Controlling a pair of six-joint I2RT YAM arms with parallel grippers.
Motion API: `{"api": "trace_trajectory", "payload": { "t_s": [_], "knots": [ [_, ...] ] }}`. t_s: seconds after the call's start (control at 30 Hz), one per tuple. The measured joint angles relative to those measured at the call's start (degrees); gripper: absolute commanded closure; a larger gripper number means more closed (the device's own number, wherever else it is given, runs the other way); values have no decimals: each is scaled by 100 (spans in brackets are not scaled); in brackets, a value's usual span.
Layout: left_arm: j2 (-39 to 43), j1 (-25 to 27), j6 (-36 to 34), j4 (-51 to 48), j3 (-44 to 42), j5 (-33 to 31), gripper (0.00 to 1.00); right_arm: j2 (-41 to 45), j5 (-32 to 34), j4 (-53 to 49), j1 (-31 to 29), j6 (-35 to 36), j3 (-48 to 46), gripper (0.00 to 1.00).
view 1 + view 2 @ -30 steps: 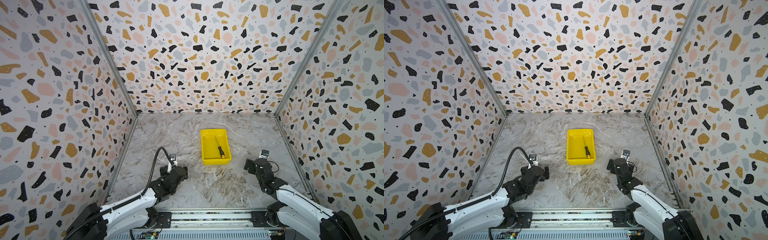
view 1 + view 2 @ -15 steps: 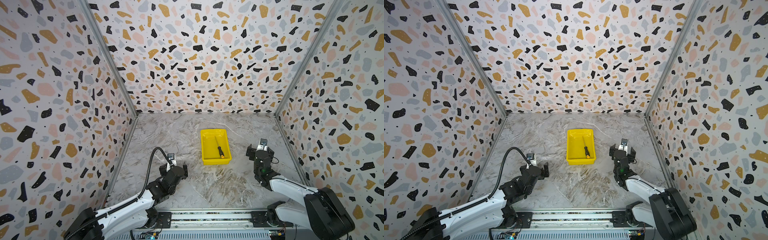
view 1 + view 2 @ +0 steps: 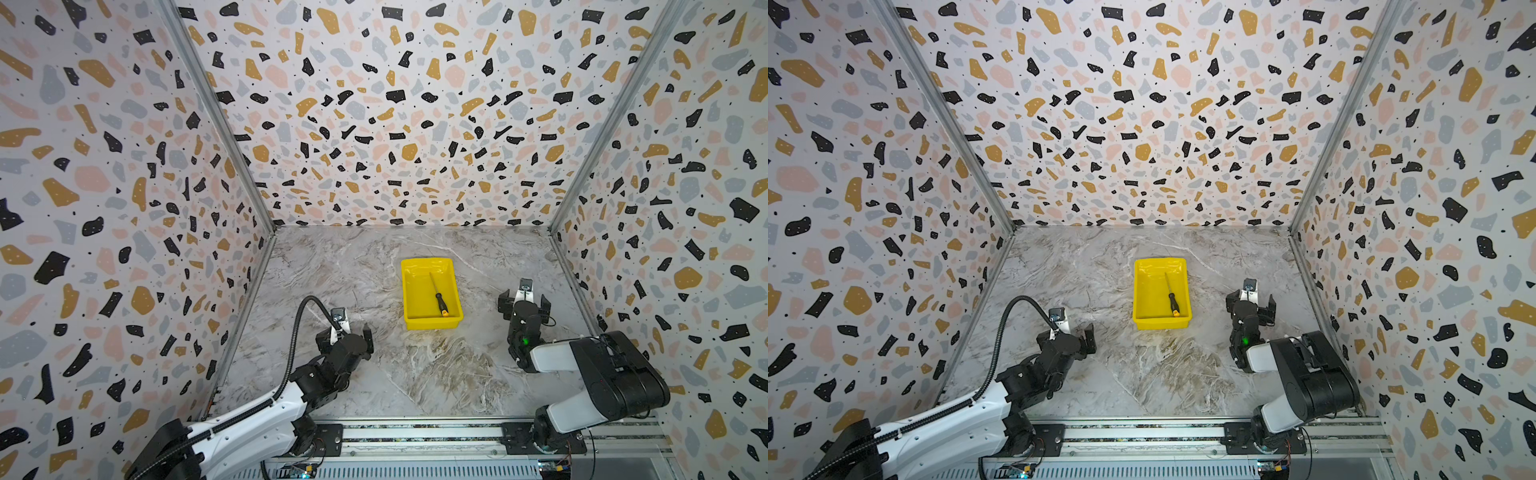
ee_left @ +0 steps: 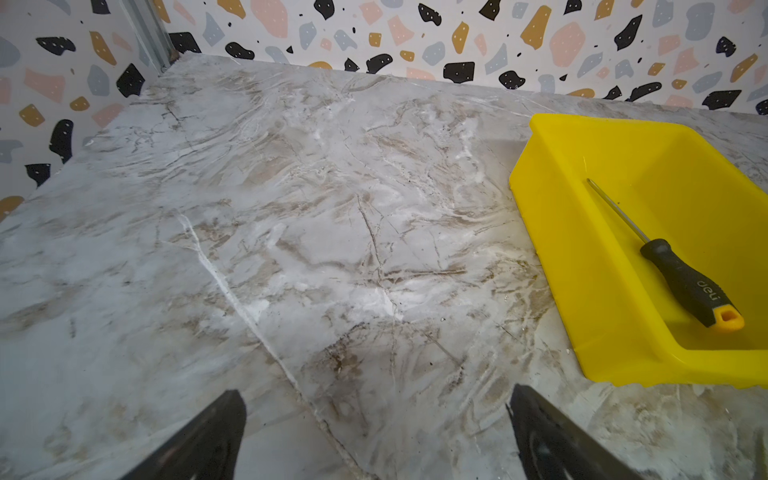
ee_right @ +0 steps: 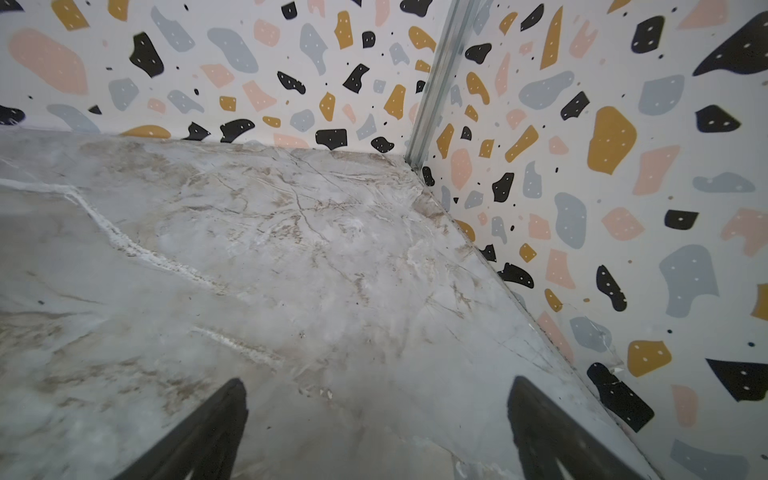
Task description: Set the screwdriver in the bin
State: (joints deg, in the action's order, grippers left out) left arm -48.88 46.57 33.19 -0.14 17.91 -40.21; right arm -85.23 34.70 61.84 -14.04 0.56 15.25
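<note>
The yellow bin [image 3: 432,323] [image 3: 1162,323] stands mid-table, and the left wrist view shows its wall [image 4: 557,249]. Inside it lies the screwdriver [image 3: 439,300] [image 3: 1173,301] [image 4: 681,278], black handle with orange butt toward the front, shaft pointing back. My left gripper [image 3: 345,336] [image 3: 1067,334] [image 4: 375,390] hovers open and empty over bare marble, to the bin's front left. My right gripper [image 3: 524,302] [image 3: 1251,303] [image 5: 377,380] is open and empty to the right of the bin, facing the back right corner.
Patterned walls [image 3: 124,249] close the table on the left, back and right; the right wall [image 5: 623,249] runs close beside my right gripper. A metal rail [image 3: 415,436] carries both arm bases along the front edge.
My right arm has folded back and its elbow has risen; its gripper has shifted slightly back and turned toward the back corner. The left gripper has hardly moved. The screwdriver stays in the bin.
</note>
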Motion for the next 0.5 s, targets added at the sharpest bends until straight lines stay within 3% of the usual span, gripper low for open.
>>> {"api": "trace_trajectory", "payload": {
  "t_s": [0.13,0.33,0.5],
  "knots": [
    [-48,0,-240,354,-33,-337,0,70,-341,426,59,17,-304,1],
    [-468,-79,-1377,1843,-17,-1366,0,98,-673,791,70,61,-350,0],
    [-1163,-953,-2682,2837,210,-1316,0,186,-868,1178,76,105,-651,0]
  ]
}}
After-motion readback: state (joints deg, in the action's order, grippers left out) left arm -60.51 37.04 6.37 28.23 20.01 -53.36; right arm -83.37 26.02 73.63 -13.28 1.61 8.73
